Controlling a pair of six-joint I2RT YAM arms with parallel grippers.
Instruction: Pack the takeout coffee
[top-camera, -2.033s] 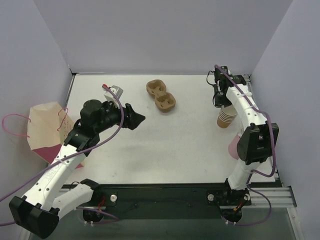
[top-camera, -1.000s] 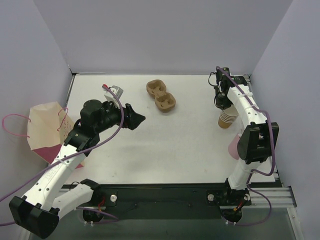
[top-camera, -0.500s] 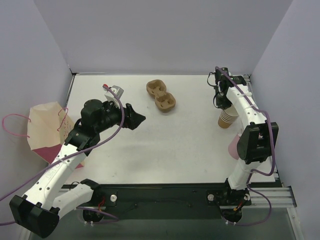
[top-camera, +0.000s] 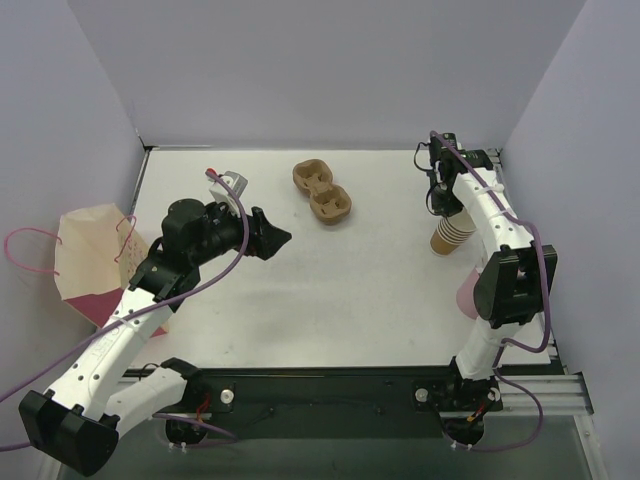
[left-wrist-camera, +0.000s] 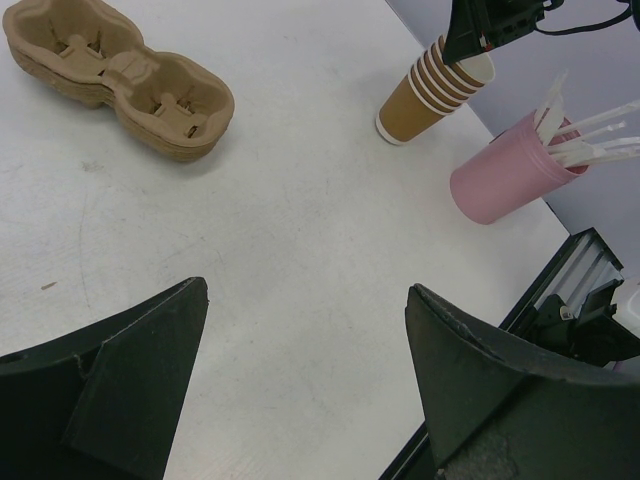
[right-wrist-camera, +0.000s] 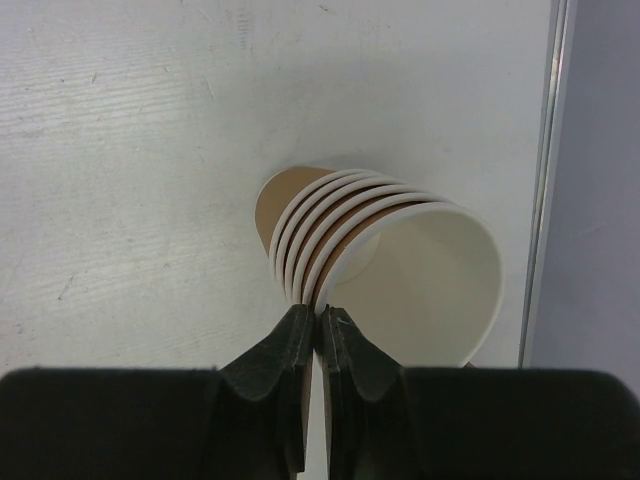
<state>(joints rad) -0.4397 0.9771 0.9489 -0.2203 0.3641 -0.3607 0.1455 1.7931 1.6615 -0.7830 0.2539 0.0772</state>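
Note:
No lidded takeout coffee shows in any view. A stack of lidless tan cups (top-camera: 451, 235) with white insides stands tilted at the right side of the table; it also shows in the left wrist view (left-wrist-camera: 432, 88). My right gripper (right-wrist-camera: 320, 316) is shut on the rim of the stack's top cup (right-wrist-camera: 440, 275), seen from above at the stack's top (top-camera: 444, 203). My left gripper (top-camera: 279, 238) is open and empty, hovering above the table's left middle (left-wrist-camera: 305, 292). A brown two-well cup holder (top-camera: 322, 190) lies at the back centre and also shows in the left wrist view (left-wrist-camera: 118, 78).
A pink cup of white straws (left-wrist-camera: 502, 172) stands near the right arm (top-camera: 466, 293). A tan paper bag with pink handles (top-camera: 88, 258) sits on the table at its left edge. Walls close in at the back and both sides.
The cup stack has leaned and shifted slightly to the left with my right gripper on its rim. The left arm has not moved.

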